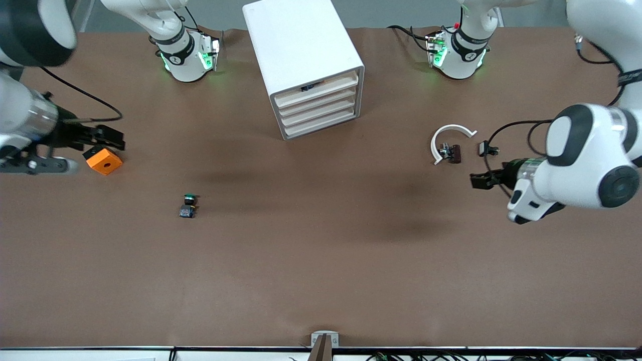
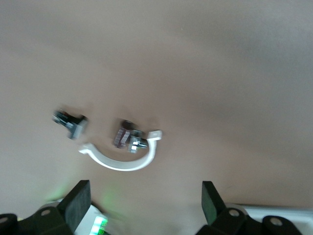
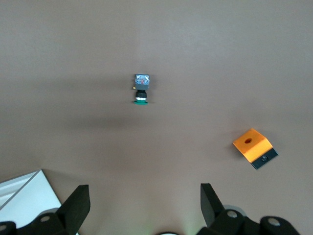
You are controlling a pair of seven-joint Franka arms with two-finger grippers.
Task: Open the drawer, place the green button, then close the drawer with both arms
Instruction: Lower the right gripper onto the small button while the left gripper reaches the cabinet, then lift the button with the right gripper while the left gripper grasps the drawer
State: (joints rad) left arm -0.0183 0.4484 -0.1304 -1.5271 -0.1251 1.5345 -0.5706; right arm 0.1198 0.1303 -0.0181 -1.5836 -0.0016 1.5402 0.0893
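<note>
The white cabinet [image 1: 301, 50] stands at the table's end near the robots' bases, with four cream drawer fronts [image 1: 318, 108] that all look pushed in. The button [image 1: 188, 205], with its green cap, lies on its side on the bare table, nearer the front camera and toward the right arm's end; it also shows in the right wrist view [image 3: 141, 89]. My right gripper [image 1: 116, 140] [image 3: 142, 210] is open and empty, up beside the orange cube [image 1: 104, 160]. My left gripper [image 1: 476, 180] [image 2: 142, 208] is open and empty, over the table near the dark brown part [image 1: 454, 153].
The orange cube [image 3: 253, 147] lies toward the right arm's end. The brown part with its white arc [image 2: 122, 159] and a small dark part [image 1: 487, 149] [image 2: 71, 122] lie toward the left arm's end. A corner of the cabinet [image 3: 24, 196] shows in the right wrist view.
</note>
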